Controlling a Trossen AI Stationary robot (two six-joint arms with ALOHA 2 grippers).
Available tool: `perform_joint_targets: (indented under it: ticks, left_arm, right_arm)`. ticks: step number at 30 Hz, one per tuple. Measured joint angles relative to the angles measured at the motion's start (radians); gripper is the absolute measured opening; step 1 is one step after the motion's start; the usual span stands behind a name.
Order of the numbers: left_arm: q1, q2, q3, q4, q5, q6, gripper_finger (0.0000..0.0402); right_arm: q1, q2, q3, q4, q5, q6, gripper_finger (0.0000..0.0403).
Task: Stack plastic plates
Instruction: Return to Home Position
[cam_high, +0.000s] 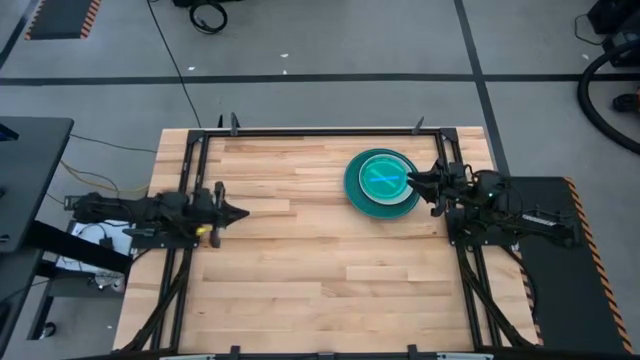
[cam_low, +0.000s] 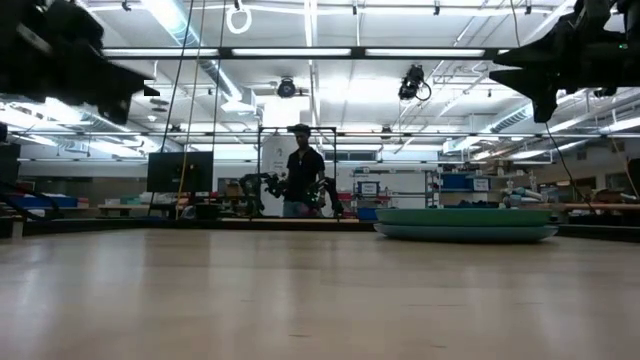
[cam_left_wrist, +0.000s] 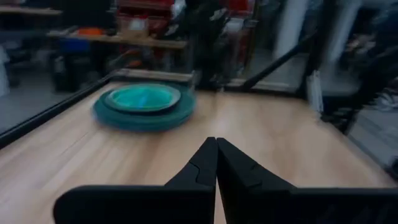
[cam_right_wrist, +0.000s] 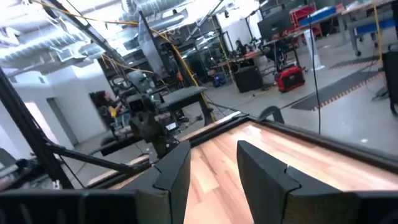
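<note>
The plastic plates (cam_high: 383, 182) stand in one stack on the wooden table at its far right, a teal plate on top and a wider blue rim below; the low view shows the stack (cam_low: 466, 224) resting flat on the table. My left gripper (cam_high: 243, 212) hangs shut and level at the table's left edge, far from the stack (cam_left_wrist: 144, 106). My right gripper (cam_high: 409, 182) is open, held level above the stack's right rim, touching nothing. In its own view the right gripper (cam_right_wrist: 213, 163) has nothing between its fingers.
A black metal frame (cam_high: 320, 131) runs along the table's far edge and down both sides. The middle and near part of the tabletop (cam_high: 320, 280) is bare wood. A person (cam_low: 303, 180) stands in the room beyond the far edge.
</note>
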Motion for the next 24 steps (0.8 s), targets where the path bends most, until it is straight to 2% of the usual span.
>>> perform_joint_targets:
  ticks: [4,6,9,13,15,24]
  left_arm:
    - [0.001,-0.029,-0.006,0.036,0.117,0.023,0.0012]
    - [0.001,-0.020,-0.003,0.062,0.142,0.037,0.0012]
    - [0.001,-0.012,-0.005,0.040,0.144,-0.032,0.0012]
    - [0.000,-0.012,-0.004,0.045,0.144,-0.264,0.0013]
    - [0.000,-0.012,-0.004,0.053,0.144,-0.333,0.0016]
    - [0.000,-0.012,-0.003,0.054,0.144,-0.355,0.0018]
  right_arm:
    - [0.000,0.002,0.000,0.000,-0.010,0.034,0.0141]
    - [0.000,0.002,0.000,0.000,-0.011,0.033,0.0141]
    - [0.000,0.002,0.000,0.004,-0.008,0.033,0.0141]
    - [0.000,0.002,0.000,0.007,-0.009,0.033,0.0141]
    - [0.000,0.002,0.000,0.006,-0.009,0.033,0.0141]
    - [0.000,0.002,0.000,0.006,-0.008,0.032,0.0141]
